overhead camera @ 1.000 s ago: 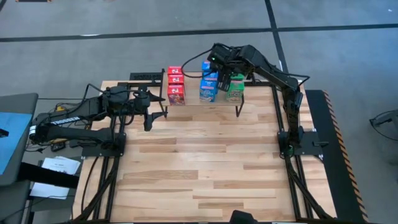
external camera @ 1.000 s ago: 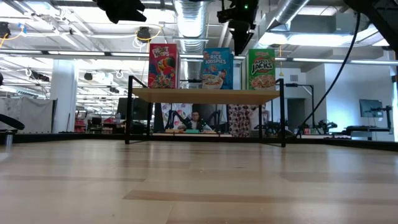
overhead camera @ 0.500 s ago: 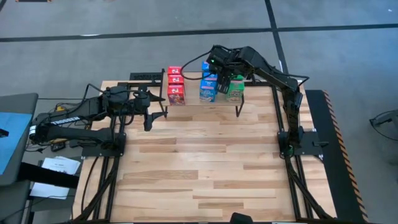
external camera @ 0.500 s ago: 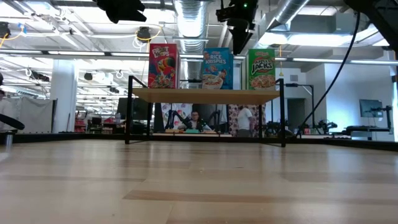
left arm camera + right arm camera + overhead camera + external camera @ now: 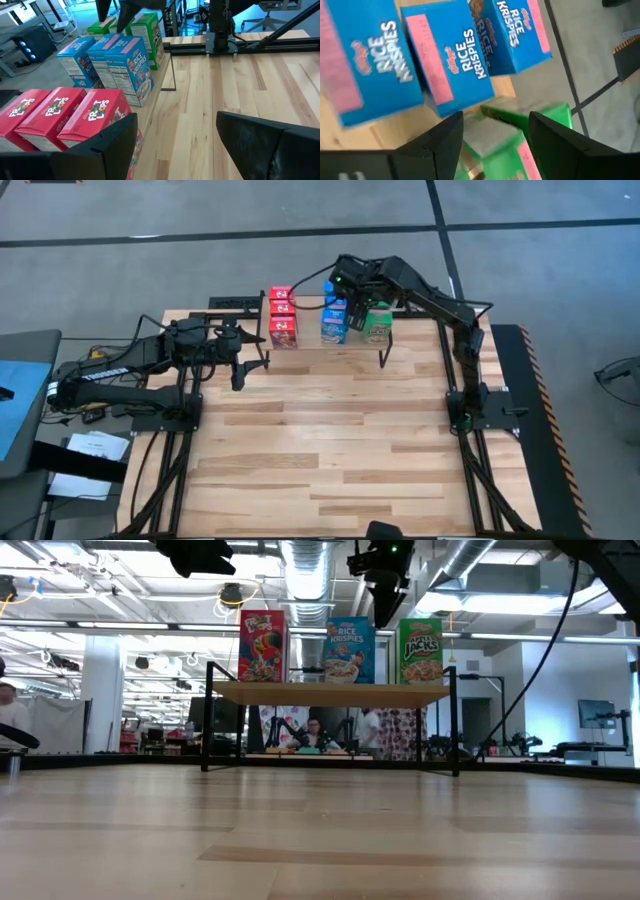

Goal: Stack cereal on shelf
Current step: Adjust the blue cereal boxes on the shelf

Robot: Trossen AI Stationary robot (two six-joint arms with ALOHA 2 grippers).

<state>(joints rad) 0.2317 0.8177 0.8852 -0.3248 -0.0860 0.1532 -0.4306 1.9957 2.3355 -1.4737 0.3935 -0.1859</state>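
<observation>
The shelf (image 5: 330,693) stands at the table's far middle on thin black legs. On its wood top, upright cereal boxes stand in three rows: red (image 5: 283,318) on the left, blue (image 5: 334,320) in the middle, green (image 5: 379,326) on the right. My right gripper (image 5: 356,310) hovers open just above the tops of the blue and green rows (image 5: 385,612). In its wrist view a green box top (image 5: 492,137) lies below the gap between its fingers. My left gripper (image 5: 252,352) waits open beside the shelf's left end, facing the red boxes (image 5: 60,115).
The wide slatted tabletop (image 5: 330,440) lies bare in front of the shelf. The shelf's black legs (image 5: 207,720) (image 5: 455,720) stand near both grippers. The arms' bases sit at the table's left and right edges. People show in the room behind, under the shelf.
</observation>
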